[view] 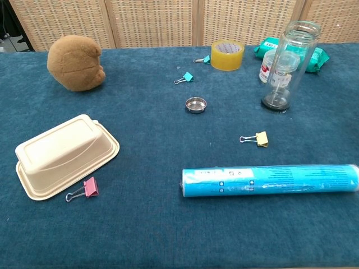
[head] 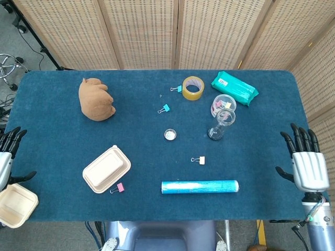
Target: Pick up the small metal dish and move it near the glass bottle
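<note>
So far nothing of the task is done. The dish (head: 170, 135) sits untouched on the table (head: 63, 146) near its middle, apart from the bottle (head: 222, 125), which stands upright to its right, just in front of a plastic jar (head: 224, 104). A yellow clip (head: 198, 160) lies in front of the gap between dish and bottle.

My right hand (head: 305, 161) hovers at the table's right edge, fingers spread, holding nothing, well apart from the dish. My left hand (head: 6, 154) is at the left edge, fingers also apart and empty.

Remaining, as I judge it: reach to the dish, grip it, lift, carry it right, set it down beside the bottle without tipping the bottle.
</note>
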### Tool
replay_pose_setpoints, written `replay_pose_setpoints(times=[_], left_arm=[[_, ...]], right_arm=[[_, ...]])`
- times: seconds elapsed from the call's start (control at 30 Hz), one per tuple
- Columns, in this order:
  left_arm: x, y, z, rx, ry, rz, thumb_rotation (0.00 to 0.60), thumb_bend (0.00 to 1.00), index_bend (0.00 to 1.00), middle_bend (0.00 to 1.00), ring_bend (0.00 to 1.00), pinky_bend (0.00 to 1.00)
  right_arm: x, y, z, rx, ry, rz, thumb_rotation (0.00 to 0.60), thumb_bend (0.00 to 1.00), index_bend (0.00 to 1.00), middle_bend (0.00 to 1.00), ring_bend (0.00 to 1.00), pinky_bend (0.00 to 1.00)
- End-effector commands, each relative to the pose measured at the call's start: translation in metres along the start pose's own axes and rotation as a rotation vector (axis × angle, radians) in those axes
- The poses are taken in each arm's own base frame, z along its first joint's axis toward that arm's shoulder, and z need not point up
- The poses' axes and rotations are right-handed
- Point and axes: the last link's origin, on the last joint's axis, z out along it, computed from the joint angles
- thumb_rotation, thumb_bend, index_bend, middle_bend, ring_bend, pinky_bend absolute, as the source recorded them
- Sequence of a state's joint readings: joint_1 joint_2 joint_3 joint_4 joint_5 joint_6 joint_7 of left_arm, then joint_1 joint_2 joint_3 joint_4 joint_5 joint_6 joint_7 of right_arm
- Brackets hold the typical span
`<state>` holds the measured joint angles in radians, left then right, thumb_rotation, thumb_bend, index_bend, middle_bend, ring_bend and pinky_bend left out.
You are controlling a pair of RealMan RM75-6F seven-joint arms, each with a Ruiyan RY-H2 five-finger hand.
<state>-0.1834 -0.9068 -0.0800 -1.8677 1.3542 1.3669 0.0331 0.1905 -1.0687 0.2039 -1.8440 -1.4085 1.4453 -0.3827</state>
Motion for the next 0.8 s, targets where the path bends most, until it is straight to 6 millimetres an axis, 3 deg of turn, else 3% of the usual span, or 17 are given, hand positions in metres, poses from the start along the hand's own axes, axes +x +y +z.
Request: replay_pose_setpoints(times=[0.03, 0.2, 0.4, 0.57, 0.8], left_arm=[[0.000, -0.001, 0.002, 0.005, -0.003, -0.006, 0.600, 0.00, 0.00, 0.00, 0.00, 0.00], [-0.001, -0.002, 0.006, 0.007, -0.020, -0.012, 0.600, 0.00, 0.00, 0.00, 0.00, 0.00], [-0.002, -0.001, 0.007, -0.006, -0.029, -0.012, 0.600, 0.00, 0.00, 0.00, 0.00, 0.00], [0.000, -0.003, 0.005, -0.008, -0.026, -0.020, 0.600, 0.00, 0.00, 0.00, 0.00, 0.00], [0.004, -0.007, 0.005, -0.003, -0.019, -0.039, 0.600, 0.00, 0.00, 0.00, 0.00, 0.00]], right_arm=[[0.012, -0.047, 0.030, 0.101, -0.006, -0.011, 0.600, 0.07, 0.16, 0.00, 0.00, 0.00], [0.004, -0.101, 0.068, 0.209, -0.070, -0.016, 0.600, 0.12, 0.24, 0.00, 0.00, 0.00], [-0.026, -0.150, 0.111, 0.265, -0.170, -0.060, 0.600, 0.16, 0.31, 0.00, 0.00, 0.00], [-0.042, -0.184, 0.126, 0.272, -0.188, -0.048, 0.600, 0.23, 0.32, 0.00, 0.00, 0.00], [-0.049, -0.223, 0.138, 0.300, -0.182, -0.076, 0.600, 0.34, 0.32, 0.00, 0.00, 0.00]])
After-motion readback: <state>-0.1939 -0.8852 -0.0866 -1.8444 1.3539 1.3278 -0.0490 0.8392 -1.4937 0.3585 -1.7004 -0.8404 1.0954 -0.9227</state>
